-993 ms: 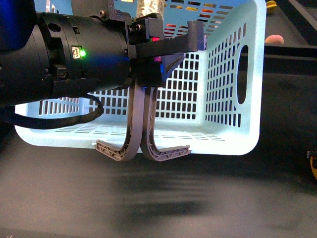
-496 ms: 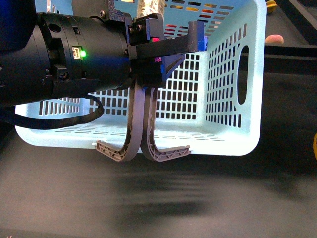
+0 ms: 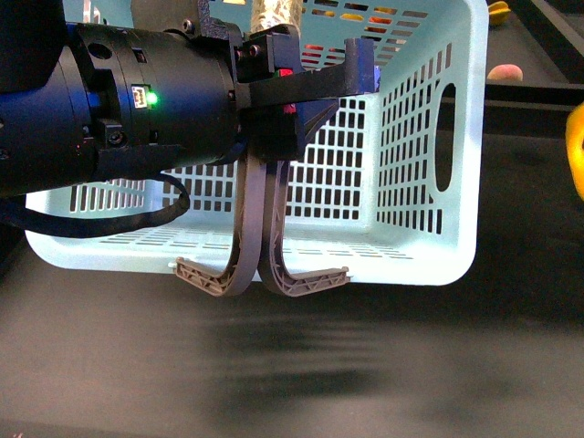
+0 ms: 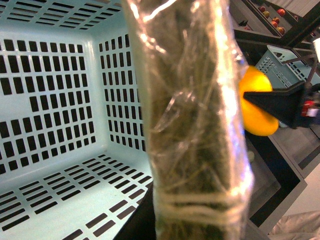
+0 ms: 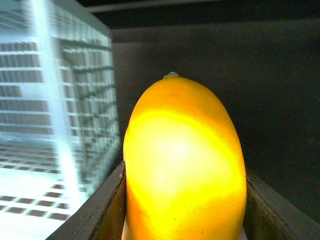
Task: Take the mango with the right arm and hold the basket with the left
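Note:
The pale turquoise basket (image 3: 429, 137) hangs tilted in the front view, its two grey-brown handles (image 3: 260, 246) curving down across its opening. My left gripper (image 3: 297, 96), at the end of the bulky black arm with a green light, is shut on the basket where the handles meet. In the left wrist view the basket's inside (image 4: 60, 100) looks empty, and a shiny wrapped part (image 4: 190, 125) hides the jaws. My right gripper (image 5: 185, 205) is shut on the yellow-orange mango (image 5: 185, 165), just outside the basket's right wall (image 5: 55, 100). The mango also shows at the front view's right edge (image 3: 576, 151) and in the left wrist view (image 4: 252, 107).
A dark tabletop (image 3: 365, 365) lies under the basket. A yellow fruit (image 3: 498, 9) and a pinkish one (image 3: 505, 71) sit at the back right. Another turquoise basket (image 4: 287, 70) and small red fruits (image 4: 272, 12) stand beyond the mango.
The mango has risen along the front view's right edge, from low down to beside the basket's upper wall. The left arm and basket have hardly moved.

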`<action>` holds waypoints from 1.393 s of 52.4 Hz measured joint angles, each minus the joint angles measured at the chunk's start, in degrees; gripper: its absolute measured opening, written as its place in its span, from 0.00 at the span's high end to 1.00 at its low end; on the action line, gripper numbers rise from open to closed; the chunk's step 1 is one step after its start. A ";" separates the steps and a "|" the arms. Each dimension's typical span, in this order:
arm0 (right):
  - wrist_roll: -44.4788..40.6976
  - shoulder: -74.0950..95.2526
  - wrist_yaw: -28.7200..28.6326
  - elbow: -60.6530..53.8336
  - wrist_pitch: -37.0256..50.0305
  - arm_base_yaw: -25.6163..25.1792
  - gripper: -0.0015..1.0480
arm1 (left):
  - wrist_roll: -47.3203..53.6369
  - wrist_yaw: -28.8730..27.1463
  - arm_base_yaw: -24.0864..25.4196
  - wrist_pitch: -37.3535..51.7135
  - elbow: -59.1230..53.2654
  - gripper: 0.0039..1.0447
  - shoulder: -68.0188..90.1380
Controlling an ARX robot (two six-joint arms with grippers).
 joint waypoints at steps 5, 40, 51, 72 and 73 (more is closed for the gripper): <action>1.22 -4.61 -0.87 -0.24 -1.16 2.67 0.49 | 0.00 0.00 0.00 0.00 0.00 0.93 0.00; 9.07 3.28 15.65 8.31 3.08 24.02 0.49 | 0.02 0.04 -0.02 0.00 0.00 0.93 0.00; 11.43 9.49 18.34 10.29 6.51 25.38 0.49 | 0.00 0.02 0.00 0.00 0.00 0.93 0.00; 14.36 11.06 20.44 10.45 11.50 24.74 0.06 | 0.11 0.39 0.00 -0.02 -0.04 0.93 0.00; 14.47 10.62 20.65 10.21 11.72 24.65 0.06 | -0.09 0.07 -0.02 -0.04 -0.04 0.93 0.00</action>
